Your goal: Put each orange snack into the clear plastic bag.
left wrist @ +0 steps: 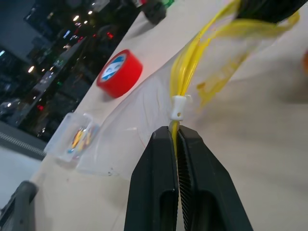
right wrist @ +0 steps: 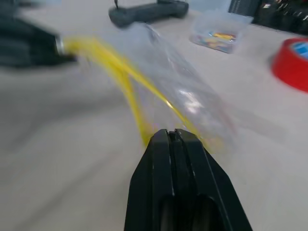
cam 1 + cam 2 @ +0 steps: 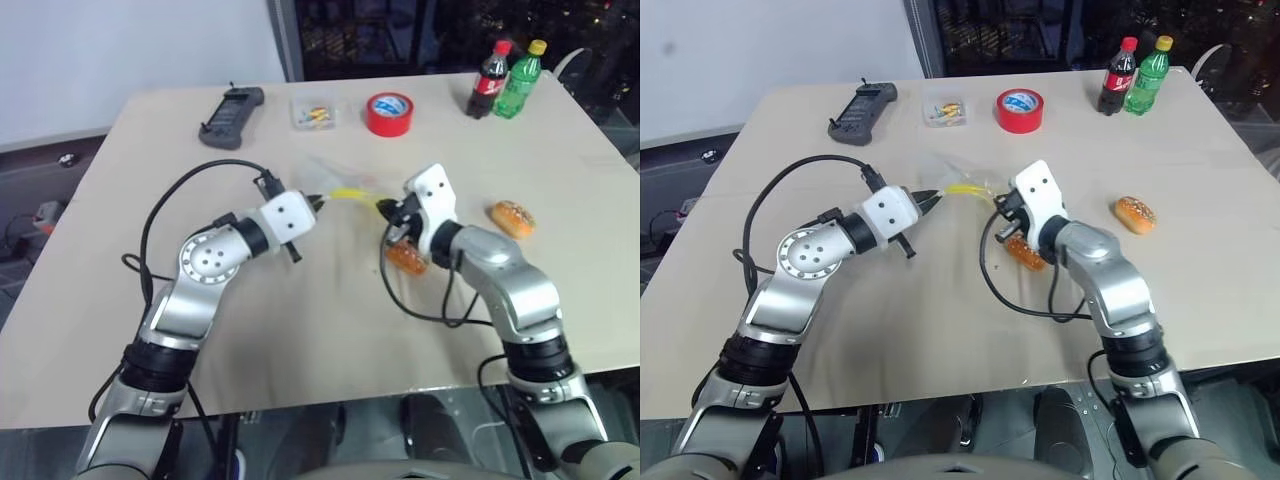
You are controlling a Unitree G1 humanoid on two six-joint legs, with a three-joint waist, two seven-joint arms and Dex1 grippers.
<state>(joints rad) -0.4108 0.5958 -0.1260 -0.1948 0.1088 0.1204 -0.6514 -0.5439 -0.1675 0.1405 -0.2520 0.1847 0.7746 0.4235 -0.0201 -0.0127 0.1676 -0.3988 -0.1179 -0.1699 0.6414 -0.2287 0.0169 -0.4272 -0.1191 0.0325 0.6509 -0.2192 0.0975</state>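
Mid-frame, my left gripper (image 1: 176, 139), clamped tight, holds the bag (image 3: 335, 180) by its yellow seal; my right gripper, shut and empty, is in its mouth. Crinkly, transparent, it gapes between them.

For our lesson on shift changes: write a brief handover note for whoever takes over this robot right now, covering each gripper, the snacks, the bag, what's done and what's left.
Left gripper: shut on the yellow seal strip of the clear plastic bag.
Right gripper: shut on nothing, its tips between the strip's two strands; together they hold the bag's mouth just above the table.
Snacks: one orange snack lies on the table under the right wrist, the other orange snack further right.
Done: bag gripped at one end.
Left: both snacks still need bagging.
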